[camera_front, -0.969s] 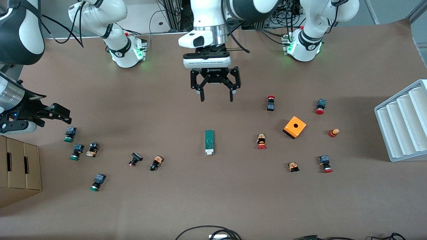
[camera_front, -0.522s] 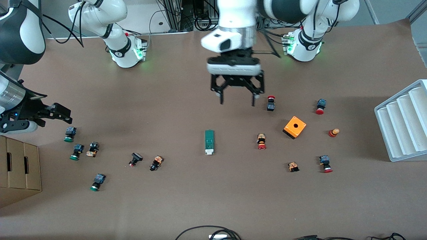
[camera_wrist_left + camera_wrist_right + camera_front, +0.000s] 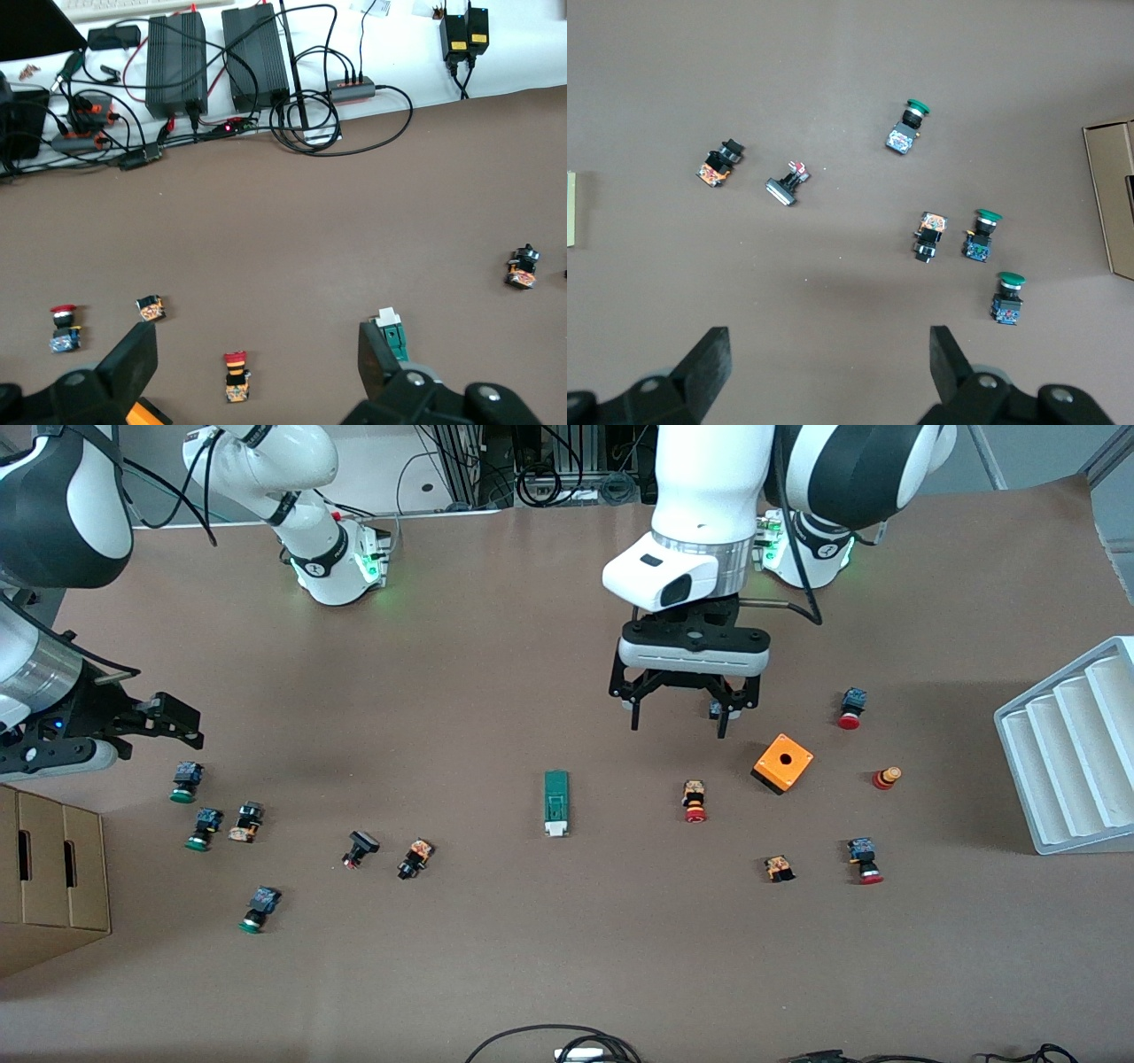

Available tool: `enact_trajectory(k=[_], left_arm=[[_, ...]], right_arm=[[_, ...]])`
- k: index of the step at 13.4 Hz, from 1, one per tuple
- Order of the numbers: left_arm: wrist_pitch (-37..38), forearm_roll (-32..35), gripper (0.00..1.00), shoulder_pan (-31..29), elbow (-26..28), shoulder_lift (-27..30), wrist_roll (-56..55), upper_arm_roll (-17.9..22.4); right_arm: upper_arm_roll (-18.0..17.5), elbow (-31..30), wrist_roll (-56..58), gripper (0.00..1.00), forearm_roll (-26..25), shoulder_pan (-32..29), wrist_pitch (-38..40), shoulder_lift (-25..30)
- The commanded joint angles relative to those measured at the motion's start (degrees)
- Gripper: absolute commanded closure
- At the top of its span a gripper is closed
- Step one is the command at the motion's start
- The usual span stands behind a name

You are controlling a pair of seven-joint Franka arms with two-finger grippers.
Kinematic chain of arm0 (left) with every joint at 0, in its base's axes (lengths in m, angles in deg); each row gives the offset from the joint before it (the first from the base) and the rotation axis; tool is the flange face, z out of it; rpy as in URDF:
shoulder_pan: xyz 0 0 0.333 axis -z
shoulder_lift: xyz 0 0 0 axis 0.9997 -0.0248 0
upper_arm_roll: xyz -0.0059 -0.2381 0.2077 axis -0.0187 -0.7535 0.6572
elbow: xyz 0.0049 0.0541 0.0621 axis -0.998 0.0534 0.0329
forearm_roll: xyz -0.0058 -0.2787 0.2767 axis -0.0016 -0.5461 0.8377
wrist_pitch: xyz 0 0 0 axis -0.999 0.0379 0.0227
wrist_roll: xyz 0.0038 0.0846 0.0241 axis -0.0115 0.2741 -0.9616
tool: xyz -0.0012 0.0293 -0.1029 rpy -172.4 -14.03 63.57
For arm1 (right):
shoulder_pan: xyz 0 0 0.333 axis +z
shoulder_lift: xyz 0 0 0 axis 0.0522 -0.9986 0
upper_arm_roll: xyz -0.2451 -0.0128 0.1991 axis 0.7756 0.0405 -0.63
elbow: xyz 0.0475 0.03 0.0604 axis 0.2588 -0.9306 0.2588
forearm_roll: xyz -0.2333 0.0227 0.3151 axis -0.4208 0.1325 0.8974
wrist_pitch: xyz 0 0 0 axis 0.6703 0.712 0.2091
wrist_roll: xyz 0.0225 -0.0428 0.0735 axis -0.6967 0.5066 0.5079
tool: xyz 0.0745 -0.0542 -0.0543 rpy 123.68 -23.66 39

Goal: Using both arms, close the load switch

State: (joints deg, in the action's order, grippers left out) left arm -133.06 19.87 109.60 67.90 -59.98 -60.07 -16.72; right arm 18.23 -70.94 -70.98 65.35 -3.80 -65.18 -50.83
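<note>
From the front, the left gripper (image 3: 678, 722) has swung toward its own arm's end of the bench, jaws spread and empty, now off to one side of the load switch (image 3: 555, 803) lying mid-bench, so the closing looks not yet begun. Its wrist view shows the load switch (image 3: 391, 330) beside one finger (image 3: 376, 361). The right wrist view shows scattered push-buttons (image 3: 979, 235), while the right gripper (image 3: 182, 726) waits, also released, at its end.

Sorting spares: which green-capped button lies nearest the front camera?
The green-capped button lying alone, lowest in the front view; the other two sit closer to the cardboard box.
</note>
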Motion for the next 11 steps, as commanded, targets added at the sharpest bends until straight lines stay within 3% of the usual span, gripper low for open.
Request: enact_trajectory(k=[1,7,11], left_arm=[[-0.08,-3.17,0.00,-3.34,1.08,1.23,2.73,-0.91],[2.99,-9.77,0.00,-7.57,1.17,1.14,3.97,-0.82],[7.21,-12.05,0.00,-7.75,0.82,1.32,6.15,0.84]], right_arm=[[-0.53,0.26,0.41,0.00,-0.53,-0.86,1.61,0.59],[-0.01,0.35,0.41,0.00,-0.53,-0.68,1.26,0.50],[4.56,0.35,0.49,0.00,-0.62,3.44,1.00,0.32]])
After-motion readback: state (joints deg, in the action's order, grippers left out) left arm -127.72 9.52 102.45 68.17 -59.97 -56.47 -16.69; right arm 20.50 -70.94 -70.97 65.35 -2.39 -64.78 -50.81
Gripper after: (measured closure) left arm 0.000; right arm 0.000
